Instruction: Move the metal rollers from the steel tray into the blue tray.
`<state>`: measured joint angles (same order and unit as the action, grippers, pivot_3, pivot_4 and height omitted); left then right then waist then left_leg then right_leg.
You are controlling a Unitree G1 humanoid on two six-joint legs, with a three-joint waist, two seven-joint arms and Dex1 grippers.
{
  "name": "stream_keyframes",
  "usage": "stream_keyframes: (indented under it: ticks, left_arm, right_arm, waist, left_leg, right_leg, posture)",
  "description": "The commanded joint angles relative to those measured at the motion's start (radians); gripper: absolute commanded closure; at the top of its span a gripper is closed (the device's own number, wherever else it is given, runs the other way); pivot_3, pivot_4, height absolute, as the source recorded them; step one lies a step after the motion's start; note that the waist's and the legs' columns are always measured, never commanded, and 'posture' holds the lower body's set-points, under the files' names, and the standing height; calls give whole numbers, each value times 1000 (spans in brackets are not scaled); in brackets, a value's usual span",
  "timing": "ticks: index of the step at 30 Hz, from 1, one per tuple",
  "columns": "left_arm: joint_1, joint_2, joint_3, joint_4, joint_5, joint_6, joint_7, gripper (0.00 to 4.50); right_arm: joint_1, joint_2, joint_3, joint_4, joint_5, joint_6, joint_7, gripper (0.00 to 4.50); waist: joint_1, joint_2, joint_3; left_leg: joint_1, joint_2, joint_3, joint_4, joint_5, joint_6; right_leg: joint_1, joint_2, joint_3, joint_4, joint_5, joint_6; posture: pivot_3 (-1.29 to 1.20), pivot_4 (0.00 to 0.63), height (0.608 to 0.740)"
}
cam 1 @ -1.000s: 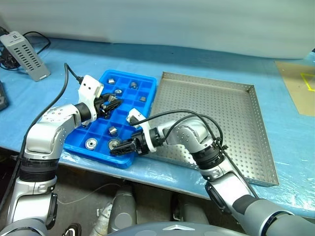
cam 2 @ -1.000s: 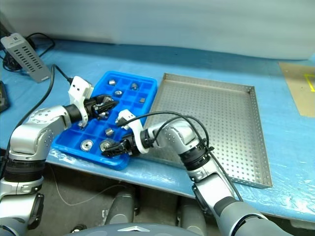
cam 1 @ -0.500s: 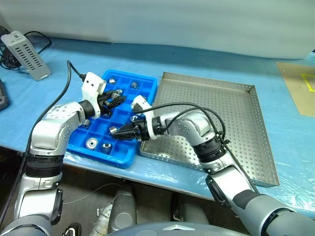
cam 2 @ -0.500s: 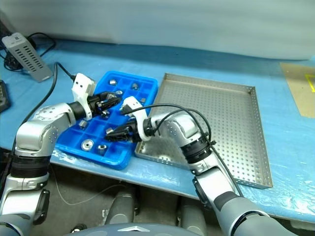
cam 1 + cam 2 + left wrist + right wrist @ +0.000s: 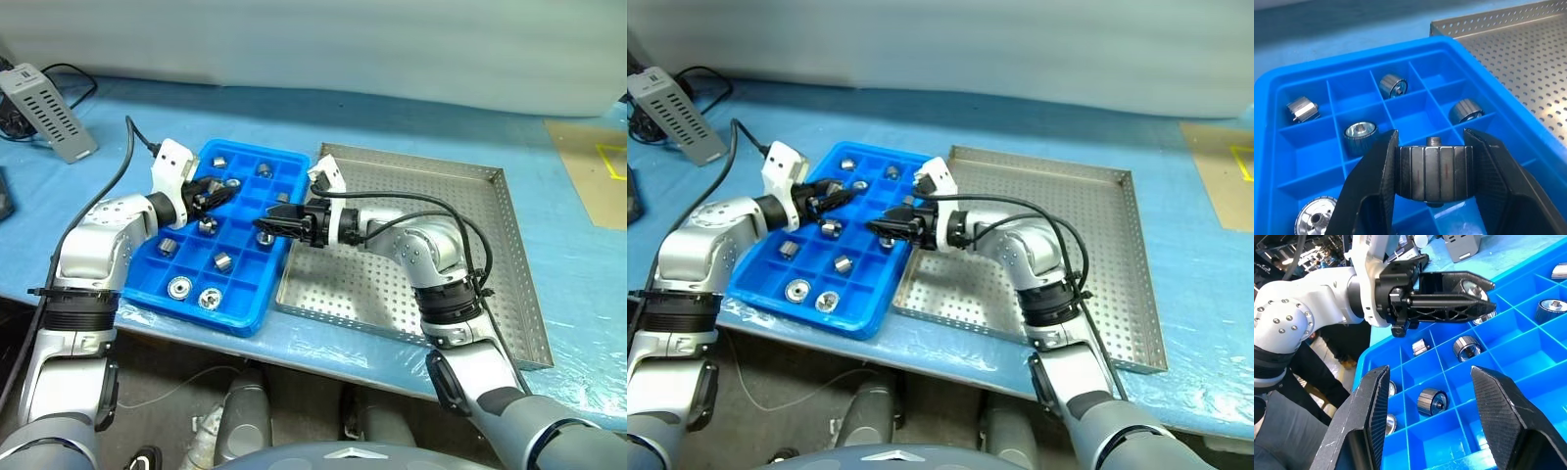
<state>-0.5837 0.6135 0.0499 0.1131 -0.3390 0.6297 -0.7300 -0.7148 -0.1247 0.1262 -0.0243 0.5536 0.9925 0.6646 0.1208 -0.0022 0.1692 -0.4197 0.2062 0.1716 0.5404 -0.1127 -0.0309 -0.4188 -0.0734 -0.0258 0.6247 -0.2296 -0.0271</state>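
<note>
blue-covered bench (image 5: 411, 117) is carrying both trays; the right gripper (image 5: 266, 224), parted and empty, is lifting away from the blue tray (image 5: 250, 313) after its drop, while the left gripper (image 5: 1432, 169) is clamping a roller (image 5: 1434, 172) above the compartments, leaving the steel tray (image 5: 509, 245) looking bare.

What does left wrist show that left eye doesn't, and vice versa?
Left wrist: close-up of the left gripper with its jaws shut on a ribbed metal roller, end stub visible. Left eye: the whole steel tray, holding no rollers, the right gripper with jaws open over the blue tray, and a grey box. Both: blue compartments holding rollers, steel tray beside.
</note>
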Motion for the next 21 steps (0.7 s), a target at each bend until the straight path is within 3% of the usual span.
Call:
stream_keyframes:
  ticks: [1,18,21]
  left_arm:
    - [-28,-23,-2,13,16,-31,14,2452]
    - [-131,-222,-32,290,113,-147,149,2452]
    - [-130,-224,-37,310,126,-152,143,1749]
  right_arm:
    - [4,15,-10,-42,18,-23,-9,1775]
    - [29,10,19,-21,-28,-81,-44,1775]
    - [32,9,15,-20,-28,-81,-54,1749]
  waist:
    - [0,0,0]
    - [-2,0,0]
    - [-4,0,0]
  left_leg:
    - [0,0,0,0,0,0]
    - [0,0,0,1,0,0]
    - [0,0,0,1,0,0]
  right_leg:
    - [0,0,0,0,-1,-1]
    - [1,0,0,0,1,1]
    - [0,0,0,0,1,1]
  posture:
    - [-1,150,740]
    - [-26,150,740]
    - [-32,150,740]
